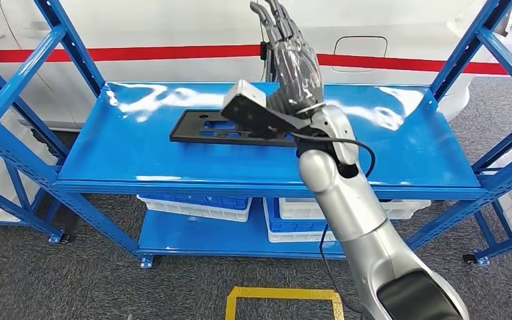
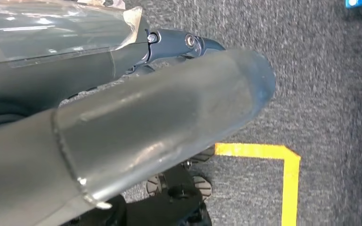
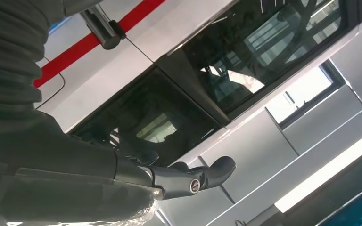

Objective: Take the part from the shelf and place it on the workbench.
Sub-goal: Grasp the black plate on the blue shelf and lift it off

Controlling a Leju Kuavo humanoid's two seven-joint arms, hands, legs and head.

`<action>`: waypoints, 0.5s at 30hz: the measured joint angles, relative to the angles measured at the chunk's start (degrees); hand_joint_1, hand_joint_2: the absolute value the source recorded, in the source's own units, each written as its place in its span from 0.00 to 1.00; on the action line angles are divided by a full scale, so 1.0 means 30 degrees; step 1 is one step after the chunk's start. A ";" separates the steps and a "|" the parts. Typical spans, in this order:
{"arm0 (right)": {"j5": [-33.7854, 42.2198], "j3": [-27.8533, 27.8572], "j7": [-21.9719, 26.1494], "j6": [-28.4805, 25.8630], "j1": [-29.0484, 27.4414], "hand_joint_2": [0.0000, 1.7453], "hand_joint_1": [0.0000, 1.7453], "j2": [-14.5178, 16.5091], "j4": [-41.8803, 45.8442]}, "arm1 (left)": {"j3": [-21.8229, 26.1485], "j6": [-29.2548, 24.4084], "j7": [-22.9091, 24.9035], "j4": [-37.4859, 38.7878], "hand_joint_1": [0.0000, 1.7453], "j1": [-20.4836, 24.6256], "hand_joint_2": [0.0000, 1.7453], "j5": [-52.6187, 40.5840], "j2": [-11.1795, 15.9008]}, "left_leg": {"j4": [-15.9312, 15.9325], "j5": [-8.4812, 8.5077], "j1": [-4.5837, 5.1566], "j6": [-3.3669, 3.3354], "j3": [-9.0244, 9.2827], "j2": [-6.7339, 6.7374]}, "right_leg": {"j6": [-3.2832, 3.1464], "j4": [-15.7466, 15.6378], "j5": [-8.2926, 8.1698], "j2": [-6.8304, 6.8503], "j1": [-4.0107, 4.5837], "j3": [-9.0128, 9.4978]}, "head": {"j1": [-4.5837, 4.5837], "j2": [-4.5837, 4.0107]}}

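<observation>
**Flat black part on the shelf, not yet gripped**

The part [image 1: 230, 128], a thin black plate with cutouts, lay flat on the blue shelf [image 1: 140, 147]. It looked stiff and light, and hard to lift off the slick paint; a long edge seemed the best hold. Right hand [image 1: 295, 60] was raised above it, fingers extended, holding nothing. Left hand [image 2: 122, 136] hung over the floor; its fingers could not be judged.

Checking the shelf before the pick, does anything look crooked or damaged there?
Nothing stands out. The black part lies flat on the blue shelf, only slightly skewed to the front edge. The right hand is raised above it, holding nothing.
</observation>
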State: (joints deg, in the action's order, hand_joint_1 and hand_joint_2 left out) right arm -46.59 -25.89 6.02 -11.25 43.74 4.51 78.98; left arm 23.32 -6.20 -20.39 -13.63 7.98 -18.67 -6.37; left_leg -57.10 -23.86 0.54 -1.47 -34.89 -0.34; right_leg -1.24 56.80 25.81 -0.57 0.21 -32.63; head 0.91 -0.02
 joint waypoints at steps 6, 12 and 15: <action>-0.0395 -0.1152 0.0814 0.0055 -0.2038 1.00 0.00 -0.1289 0.1985 | 0.0002 0.0381 -0.0220 0.0025 0.00 -0.0018 0.00 -0.0027 -0.0168 | 0.0002 -0.0012 -0.0021 -0.0007 0.0004 0.0000 | 0.0031 0.0000 0.0026 -0.0004 0.0024 -0.0001 | 0.0002 0.0000; -0.1959 -0.3762 0.1001 0.0327 -0.4164 1.00 0.00 -0.2472 0.3264 | 0.0002 0.0548 -0.0226 0.0133 0.00 -0.0076 0.00 -0.0193 -0.0330 | 0.0007 -0.0037 -0.0044 -0.0006 -0.0001 0.0002 | 0.0047 0.0001 0.0048 -0.0014 0.0056 -0.0001 | 0.0006 0.0000; -0.2406 -0.5208 0.0550 0.0607 -0.4469 1.00 0.00 -0.2661 0.3063 | 0.0002 0.0598 -0.0200 0.0153 0.00 -0.0085 0.00 -0.0291 -0.0397 | 0.0010 -0.0044 -0.0055 0.0003 -0.0002 0.0004 | 0.0043 0.0001 0.0055 -0.0014 0.0065 -0.0005 | 0.0009 0.0000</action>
State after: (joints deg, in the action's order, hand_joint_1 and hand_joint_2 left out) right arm -53.81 -41.51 7.66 -9.43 30.33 -3.47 88.17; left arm 23.32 -4.41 -20.99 -13.17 7.73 -19.54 -7.56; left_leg -57.07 -24.00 0.37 -1.46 -34.90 -0.33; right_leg -1.11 56.80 25.98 -0.62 0.41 -32.64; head 0.93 -0.02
